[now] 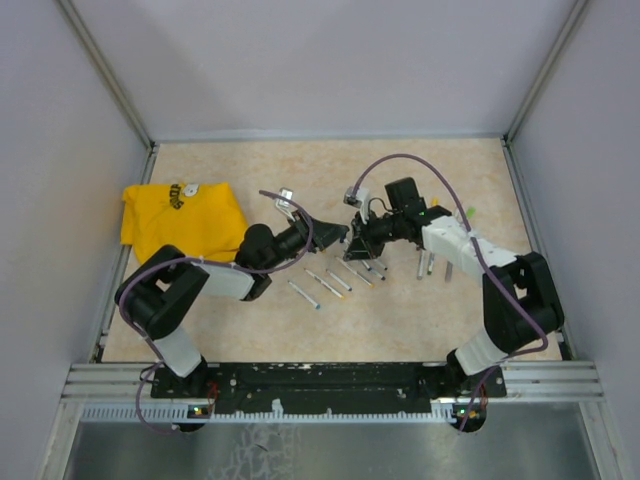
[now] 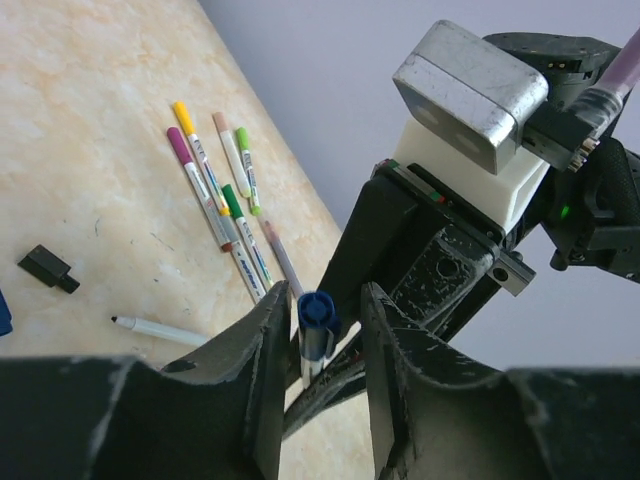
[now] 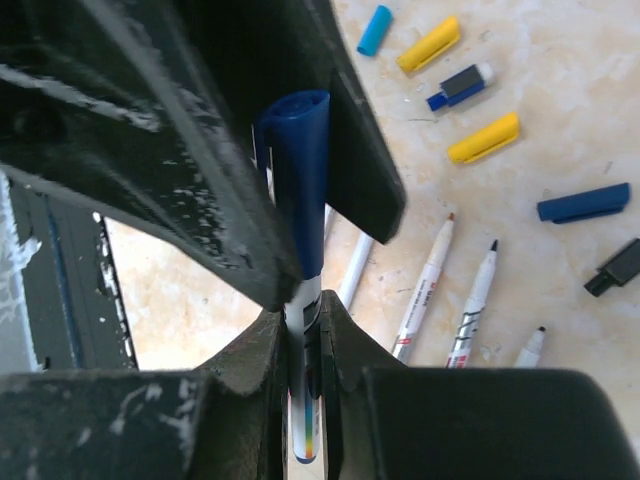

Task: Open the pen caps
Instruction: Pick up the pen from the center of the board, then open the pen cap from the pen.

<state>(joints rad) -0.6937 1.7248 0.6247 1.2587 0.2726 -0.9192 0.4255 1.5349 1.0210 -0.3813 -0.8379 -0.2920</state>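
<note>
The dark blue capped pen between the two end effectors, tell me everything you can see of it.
It is a thin white plastic pen with printing on the barrel and a dark blue cap, still on. It is lifted off the table. The right end effector is clamped on the barrel just below the cap; the left end effector stands around the cap, with a gap on one side.

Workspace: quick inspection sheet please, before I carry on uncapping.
Surface: beige table, no spills seen.
Job's things: blue cap on the gripped pen; loose caps and uncapped pens lie nearby; capped pens not yet opened.
Clutter: yellow cloth, left side.
Grippers: left gripper open around the blue cap; right gripper shut on the pen's barrel.
Cables: purple cables loop above both arms.
Surroundings: plain walls, nothing else seen.
</note>
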